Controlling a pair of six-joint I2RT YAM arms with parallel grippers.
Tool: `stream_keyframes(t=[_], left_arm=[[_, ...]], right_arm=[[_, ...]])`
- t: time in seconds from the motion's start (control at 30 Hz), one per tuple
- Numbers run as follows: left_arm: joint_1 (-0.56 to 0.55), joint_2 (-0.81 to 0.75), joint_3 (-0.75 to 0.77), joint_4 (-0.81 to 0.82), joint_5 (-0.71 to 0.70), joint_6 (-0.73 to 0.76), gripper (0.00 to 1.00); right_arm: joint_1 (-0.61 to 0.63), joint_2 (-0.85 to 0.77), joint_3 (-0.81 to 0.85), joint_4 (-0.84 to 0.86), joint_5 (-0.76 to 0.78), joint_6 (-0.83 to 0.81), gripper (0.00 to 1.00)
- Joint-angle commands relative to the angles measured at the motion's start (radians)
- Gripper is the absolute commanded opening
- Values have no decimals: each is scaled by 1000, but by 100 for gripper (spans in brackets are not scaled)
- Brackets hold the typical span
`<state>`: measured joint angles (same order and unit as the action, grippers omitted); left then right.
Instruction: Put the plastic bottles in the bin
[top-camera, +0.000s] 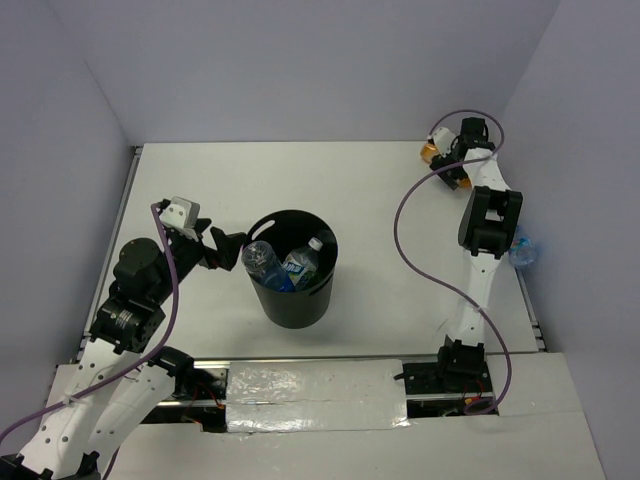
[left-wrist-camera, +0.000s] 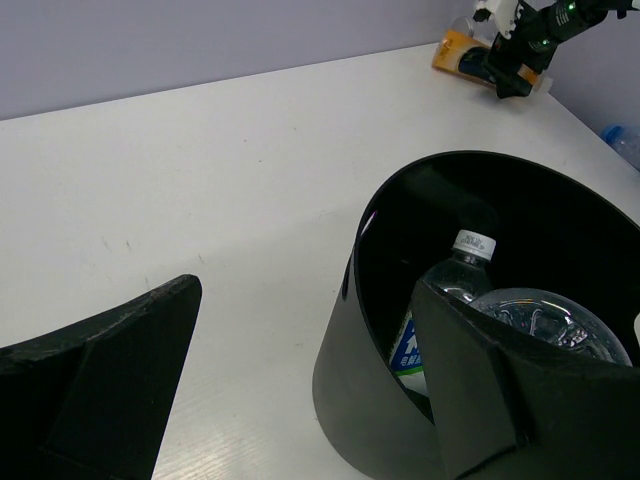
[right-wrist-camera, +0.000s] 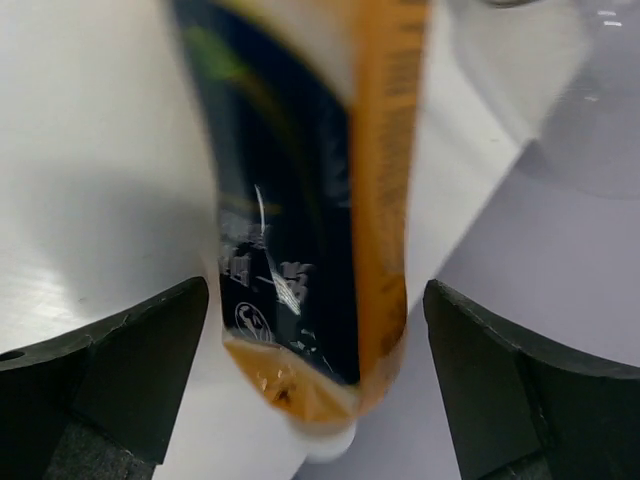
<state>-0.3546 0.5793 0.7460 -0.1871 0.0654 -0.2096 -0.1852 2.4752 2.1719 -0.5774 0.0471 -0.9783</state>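
The black bin (top-camera: 291, 300) stands mid-table with two plastic bottles in it: a clear one (top-camera: 259, 258) and a blue-labelled one (top-camera: 300, 263). The left wrist view shows the bin (left-wrist-camera: 400, 380) holding the white-capped bottle (left-wrist-camera: 472, 245) and the clear one (left-wrist-camera: 545, 315). My left gripper (top-camera: 228, 246) hovers open at the bin's left rim, holding nothing. In the far right corner lies an orange bottle with a dark label (right-wrist-camera: 300, 220) (top-camera: 430, 152). My right gripper (right-wrist-camera: 315, 370) (top-camera: 452, 162) straddles it, open, with gaps on both sides. A bluish bottle (top-camera: 522, 250) lies at the table's right edge.
Grey walls close in the table on the left, back and right. The orange bottle lies close to the right wall's corner. A pale translucent shape (right-wrist-camera: 545, 70) lies just past it. The right arm's cable (top-camera: 405, 235) loops over the table right of the bin.
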Motion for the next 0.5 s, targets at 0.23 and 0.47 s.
stream_keyframes(t=[0.23,0.47], left_arm=[[8,-1,-5,48,5,12,99],[9,-4,-5,48,13,10,100]], right_arm=[[6,85,167,-303,-214,-37,67],[4,-116,-70,-360,-473,35,40]])
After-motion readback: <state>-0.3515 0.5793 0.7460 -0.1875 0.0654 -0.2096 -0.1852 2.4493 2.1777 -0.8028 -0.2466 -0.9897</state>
